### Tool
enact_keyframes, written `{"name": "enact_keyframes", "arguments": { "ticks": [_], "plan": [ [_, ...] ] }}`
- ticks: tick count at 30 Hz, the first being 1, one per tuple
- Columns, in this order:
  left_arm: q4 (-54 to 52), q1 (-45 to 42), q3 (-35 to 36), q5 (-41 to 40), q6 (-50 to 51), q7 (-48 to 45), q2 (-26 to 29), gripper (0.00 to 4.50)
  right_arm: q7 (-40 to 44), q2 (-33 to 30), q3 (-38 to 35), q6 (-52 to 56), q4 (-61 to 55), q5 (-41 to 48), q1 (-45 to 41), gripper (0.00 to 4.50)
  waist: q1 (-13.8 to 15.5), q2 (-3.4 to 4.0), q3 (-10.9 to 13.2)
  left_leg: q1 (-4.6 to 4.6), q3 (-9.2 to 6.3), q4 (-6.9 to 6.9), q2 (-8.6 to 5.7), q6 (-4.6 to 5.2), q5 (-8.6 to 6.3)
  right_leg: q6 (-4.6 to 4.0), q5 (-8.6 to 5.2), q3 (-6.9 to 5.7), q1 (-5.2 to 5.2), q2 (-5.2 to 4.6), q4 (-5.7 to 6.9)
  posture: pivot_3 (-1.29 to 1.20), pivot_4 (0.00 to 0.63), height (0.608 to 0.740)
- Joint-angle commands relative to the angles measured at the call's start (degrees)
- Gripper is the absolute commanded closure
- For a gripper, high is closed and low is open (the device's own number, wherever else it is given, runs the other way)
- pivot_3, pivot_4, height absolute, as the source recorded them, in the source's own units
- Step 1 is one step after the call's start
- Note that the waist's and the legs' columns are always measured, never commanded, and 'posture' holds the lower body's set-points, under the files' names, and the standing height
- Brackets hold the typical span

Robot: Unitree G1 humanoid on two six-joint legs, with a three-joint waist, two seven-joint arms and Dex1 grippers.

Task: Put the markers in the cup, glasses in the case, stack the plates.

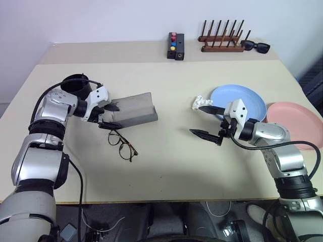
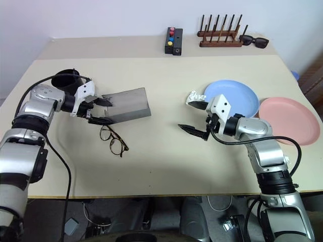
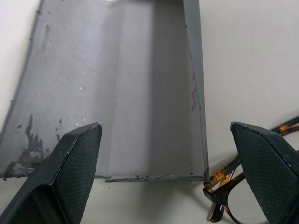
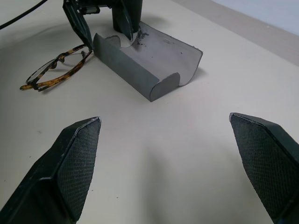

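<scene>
While the left gripper point(image 1: 111, 116), spread, hides the case's point(image 1: 135, 110) near end, the cup point(image 1: 74, 83) sits half behind its arm; right gripper point(image 1: 206, 121) spread too.

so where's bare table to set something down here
The widest bare patch is mid-table, between the grey case and the open right gripper, running to the near edge. Another lies behind it, toward the button box. It is crowded at the open left gripper, with the case, glasses and cup, and around the blue plate and pink plate.
</scene>
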Motion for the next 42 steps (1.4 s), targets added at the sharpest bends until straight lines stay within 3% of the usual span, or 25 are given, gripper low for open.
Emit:
{"name": "enact_keyframes", "arguments": {
  "ticks": [1,6,7,9,16,32,42],
  "plan": [
    [0.7,-2.0,0.0,1.2,-1.2,0.0,-0.3,0.02,-0.3,-0.3,-1.9,0.0,-3.0,1.2,-0.2,0.0,-0.1,0.0,0.0,-0.01,0.0,0.0,0.0,0.0,0.0,0.0,0.0,0.0,-0.01,0.0,0.0,0.0,0.15,0.74],
    [1.8,-2.6,-0.2,2.7,-2.0,0.0,-1.5,0.02,-0.3,-0.5,-2.5,0.1,-3.4,1.5,0.5,0.0,0.0,-0.01,0.0,-0.01,0.0,0.01,0.0,0.0,0.0,0.0,0.0,-0.01,0.0,0.0,0.01,0.0,0.15,0.74],
    [2.0,-2.7,-0.2,3.0,-2.2,0.2,-1.7,0.25,-0.3,-0.5,-2.6,0.0,-3.5,1.4,0.6,0.0,-0.1,-0.01,0.0,-0.01,0.0,0.01,0.0,0.0,0.0,0.0,0.0,-0.01,0.0,0.0,0.01,0.0,0.15,0.74],
    [2.4,-3.0,-0.2,3.4,-2.5,0.3,-2.0,0.85,-0.4,-0.4,-2.8,0.0,-3.5,1.4,0.7,0.0,-0.1,-0.01,0.0,-0.01,0.0,0.01,0.0,0.0,0.0,0.0,0.0,-0.01,-0.01,0.0,0.02,0.0,0.15,0.74],
    [2.4,-2.5,-0.1,4.1,-3.6,-0.7,-2.0,4.36,-0.8,-0.4,-3.1,-0.1,-3.8,1.4,1.4,0.0,-0.1,-0.01,0.0,-0.01,0.0,0.01,0.0,0.0,0.0,0.0,0.0,-0.01,-0.01,0.0,0.03,0.0,0.15,0.74],
    [-1.1,-2.7,-0.1,3.3,-8.9,-4.7,-2.9,4.44,-1.3,-0.3,-3.0,-0.4,-3.6,1.2,1.1,0.0,-0.1,-0.01,0.0,-0.03,0.0,0.05,0.0,0.0,0.0,0.01,0.0,-0.01,-0.01,0.01,0.04,0.0,0.15,0.74],
    [-7.4,-0.5,-0.8,0.8,-6.9,-8.3,-3.4,4.44,-1.1,-0.1,-3.1,-1.1,-2.8,1.3,1.0,0.0,-0.1,-0.01,0.0,-0.05,0.0,0.07,0.0,0.0,0.0,0.01,0.0,-0.02,-0.02,0.01,0.05,0.0,0.15,0.74]
  ]
}}
